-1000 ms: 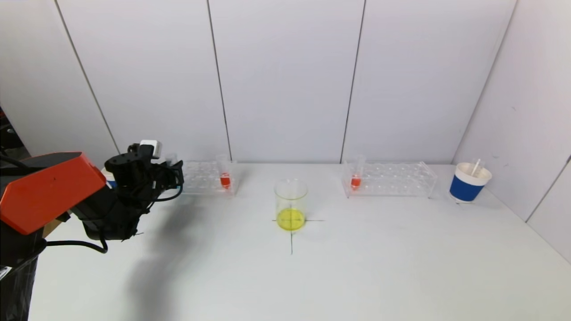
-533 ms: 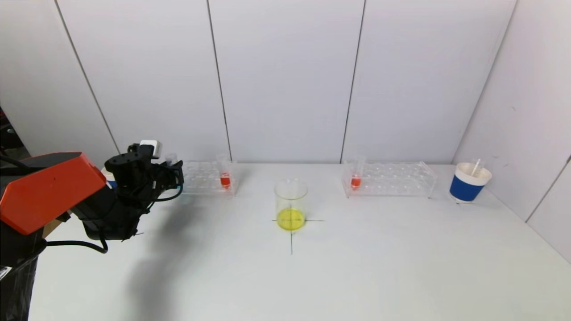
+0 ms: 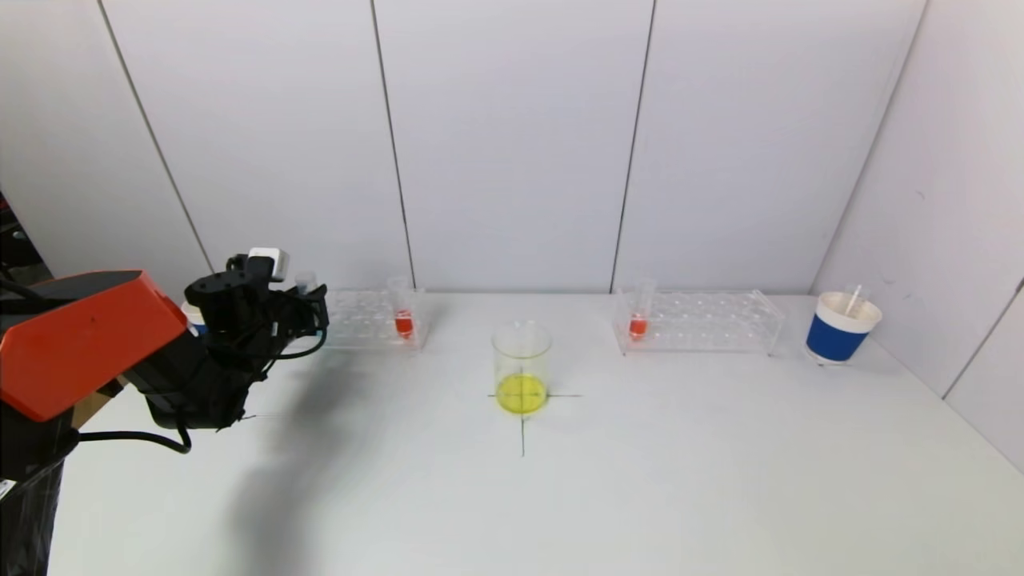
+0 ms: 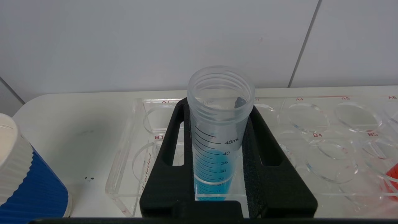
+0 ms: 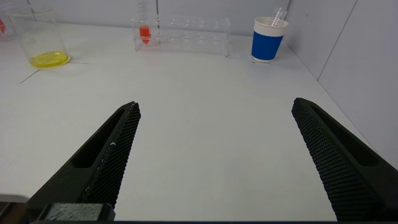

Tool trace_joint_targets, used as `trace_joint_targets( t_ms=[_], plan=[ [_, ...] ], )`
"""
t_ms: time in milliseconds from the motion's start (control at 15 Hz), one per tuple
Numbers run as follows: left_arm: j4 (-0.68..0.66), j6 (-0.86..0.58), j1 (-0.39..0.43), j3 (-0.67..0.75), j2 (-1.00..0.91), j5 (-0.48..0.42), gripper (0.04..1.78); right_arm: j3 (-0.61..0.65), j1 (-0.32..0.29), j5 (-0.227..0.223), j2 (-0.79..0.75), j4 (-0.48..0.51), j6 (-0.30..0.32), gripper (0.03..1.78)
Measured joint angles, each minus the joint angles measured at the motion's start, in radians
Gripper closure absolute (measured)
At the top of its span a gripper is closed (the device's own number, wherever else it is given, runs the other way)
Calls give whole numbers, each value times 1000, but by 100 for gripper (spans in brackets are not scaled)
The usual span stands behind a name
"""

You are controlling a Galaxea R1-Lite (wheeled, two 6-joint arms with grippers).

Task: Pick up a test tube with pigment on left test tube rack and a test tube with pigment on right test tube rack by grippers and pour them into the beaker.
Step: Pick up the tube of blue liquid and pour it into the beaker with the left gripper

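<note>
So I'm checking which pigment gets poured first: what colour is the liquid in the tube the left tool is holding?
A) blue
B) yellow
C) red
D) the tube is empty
A: in the left wrist view the left tool is shut on the test tube, and the liquid in its lower part is blue; the red tube stands in the left rack, and the yellow liquid is in the beaker.

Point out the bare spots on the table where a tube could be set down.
Bare: the wide near half in front of the beaker, and the gaps between the beaker and each rack, left and right. Crowded: the back left corner, where the left gripper holds a blue tube.
</note>
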Motion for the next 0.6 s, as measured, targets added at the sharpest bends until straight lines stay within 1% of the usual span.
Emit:
trace_joint_targets(
  t_ms=[400, 600],
  plan=[
    [5, -19, 3, 0, -27, 1, 137, 0, 1, 0, 0, 0, 0, 4],
    [40, -29, 3, -6, -54, 1, 137, 0, 0, 0, 0, 0, 0, 4]
  ],
)
